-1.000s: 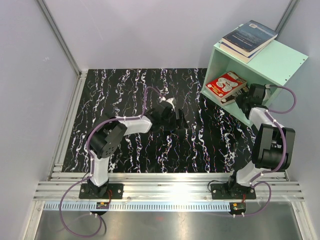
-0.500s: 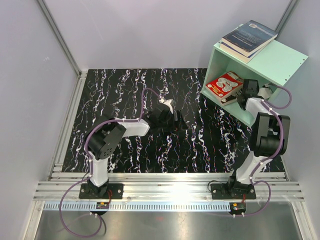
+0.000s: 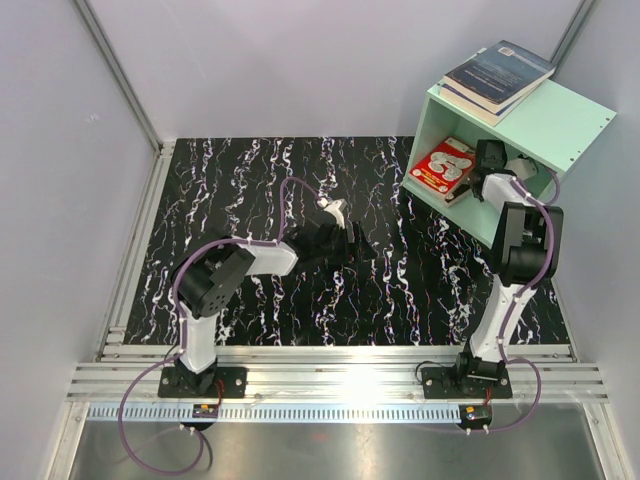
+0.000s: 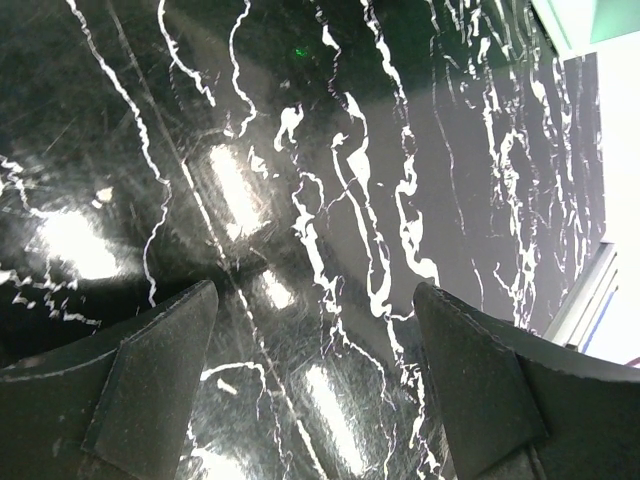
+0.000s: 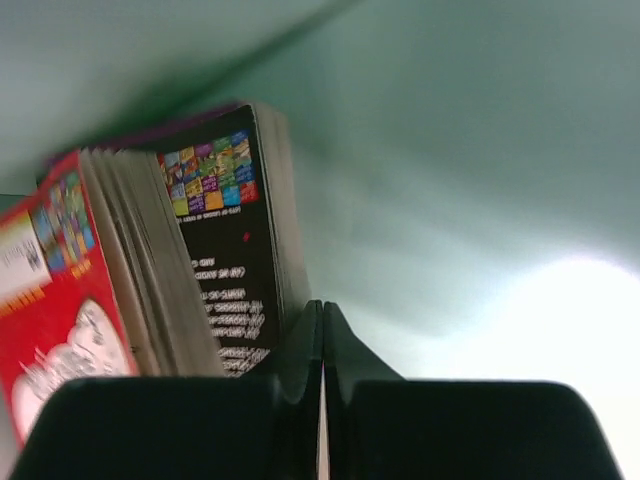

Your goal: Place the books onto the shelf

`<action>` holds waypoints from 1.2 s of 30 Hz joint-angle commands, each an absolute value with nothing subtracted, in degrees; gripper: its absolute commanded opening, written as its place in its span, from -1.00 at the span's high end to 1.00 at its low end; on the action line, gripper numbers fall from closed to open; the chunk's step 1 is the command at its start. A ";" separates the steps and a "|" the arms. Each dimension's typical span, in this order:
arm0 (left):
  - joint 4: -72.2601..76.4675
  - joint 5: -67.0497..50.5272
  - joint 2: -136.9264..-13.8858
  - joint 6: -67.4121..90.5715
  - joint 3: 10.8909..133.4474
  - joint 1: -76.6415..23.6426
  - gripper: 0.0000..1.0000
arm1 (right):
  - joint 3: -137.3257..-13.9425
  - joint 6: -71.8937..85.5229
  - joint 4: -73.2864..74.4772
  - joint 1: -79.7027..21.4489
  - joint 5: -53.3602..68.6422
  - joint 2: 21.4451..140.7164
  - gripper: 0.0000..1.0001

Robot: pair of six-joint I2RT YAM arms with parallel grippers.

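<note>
Reaching into the mint-green shelf (image 3: pixel 565 125) at the table's far right corner, the right gripper (image 5: pixel 321 340) has its fingers pressed together with nothing between them, just beside a black book (image 5: pixel 228 250) and a red book (image 3: pixel 443 165) inside it. Two more books (image 3: pixel 498 75) are stacked on the shelf's top. The left gripper (image 4: pixel 315 340) hovers over the black marbled table (image 3: pixel 250 180), fingers wide apart and empty.

A stack of books (image 3: pixel 497 75) is laid on the shelf (image 3: pixel 570 125) at the table's (image 3: pixel 250 180) far right; other books (image 3: pixel 443 165) are kept inside.
</note>
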State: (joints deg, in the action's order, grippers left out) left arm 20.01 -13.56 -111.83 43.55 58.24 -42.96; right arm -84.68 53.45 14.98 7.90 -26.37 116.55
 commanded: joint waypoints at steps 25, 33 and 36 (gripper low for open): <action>12.39 -12.66 -112.59 44.47 48.43 -42.54 -0.68 | -92.89 51.94 23.36 5.80 -25.58 120.31 0.86; 12.74 -12.48 -112.85 43.77 47.81 -42.71 -0.68 | -100.12 53.09 33.58 6.94 -31.21 125.77 0.88; 12.92 -12.92 -114.34 43.51 48.51 -42.63 -0.67 | -100.80 52.91 30.94 7.47 -29.18 126.21 0.92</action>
